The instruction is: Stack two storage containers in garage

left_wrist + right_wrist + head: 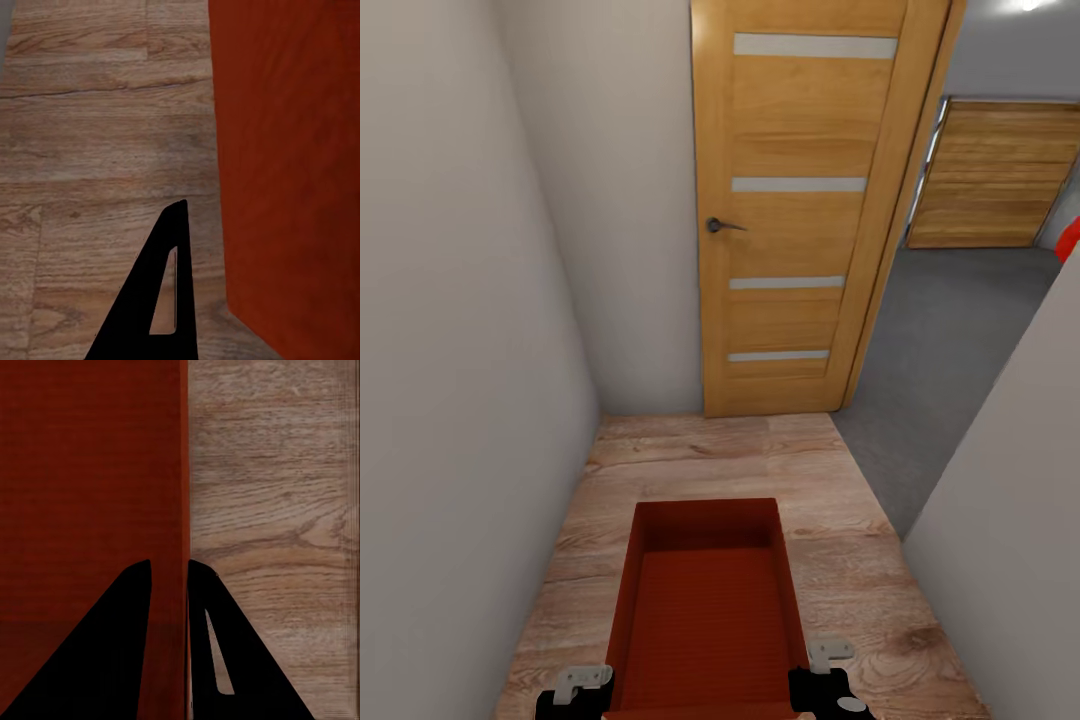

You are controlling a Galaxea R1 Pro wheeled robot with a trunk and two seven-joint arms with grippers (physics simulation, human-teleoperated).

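One orange-red storage container (pixel 705 610) hangs open-top just above the light wood-plank floor (pixel 760 460), low and central in the head view. My right gripper (pixel 822 685) is shut on its right wall; the right wrist view has both fingers of that gripper (pixel 169 562) pinching the thin wall of the container (pixel 90 472). My left gripper (pixel 585 690) sits by the left wall. One left finger (pixel 161 300) shows slightly apart from the container's outer side (pixel 292 150); the other finger is hidden. The dark grey garage floor (pixel 950 340) lies beyond the doorway.
I am in a narrow hallway between a pale left wall (pixel 460 400) and a right wall corner (pixel 1010 520). A wooden door (pixel 800 210) stands swung open ahead. Through the opening are a wooden garage door (pixel 995 175) and a sliver of red car (pixel 1070 240).
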